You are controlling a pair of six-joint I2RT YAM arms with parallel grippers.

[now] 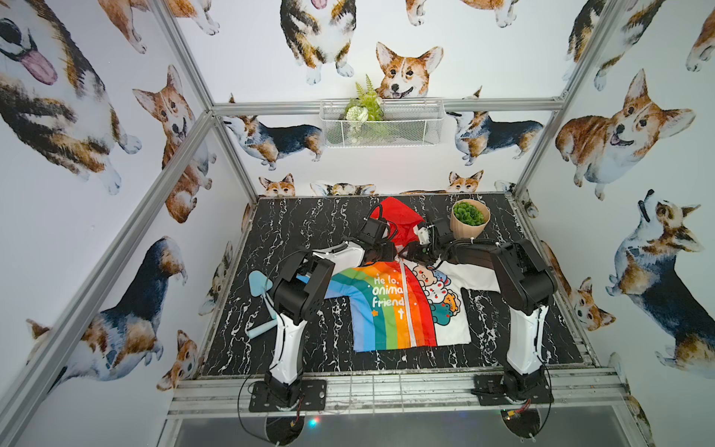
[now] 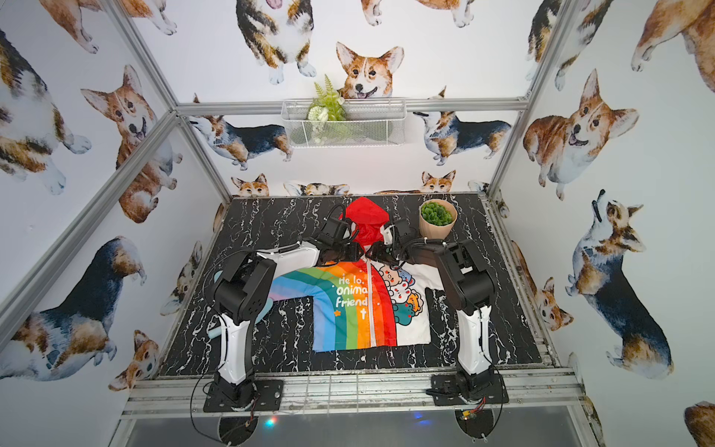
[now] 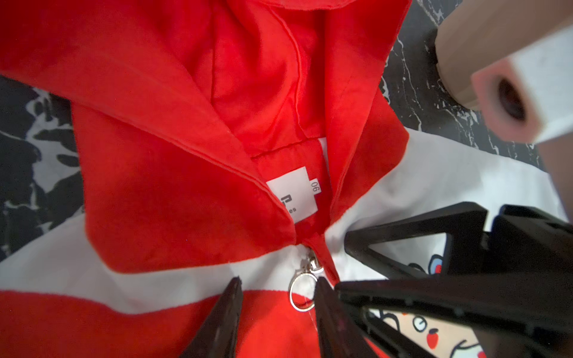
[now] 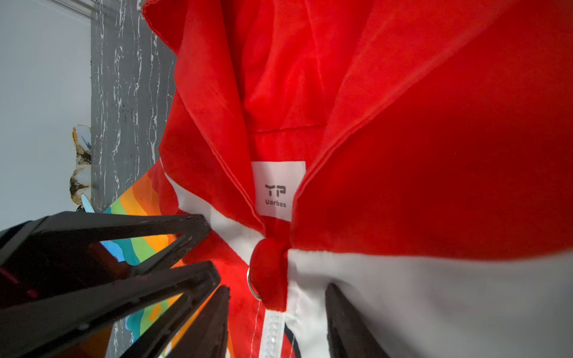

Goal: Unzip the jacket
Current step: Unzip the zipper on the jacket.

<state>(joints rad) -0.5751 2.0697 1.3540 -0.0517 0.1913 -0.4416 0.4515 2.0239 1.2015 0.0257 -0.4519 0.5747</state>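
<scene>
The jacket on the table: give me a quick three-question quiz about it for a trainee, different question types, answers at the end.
1. True or false: the jacket has its zip already open down to the hem.
2. In the left wrist view, what lies between the fingertips of the left gripper? A zip pull ring; B neck label; C plant pot.
3. Fill in: the hood is coloured ____.
Key: 1 false; 2 A; 3 red.
</scene>
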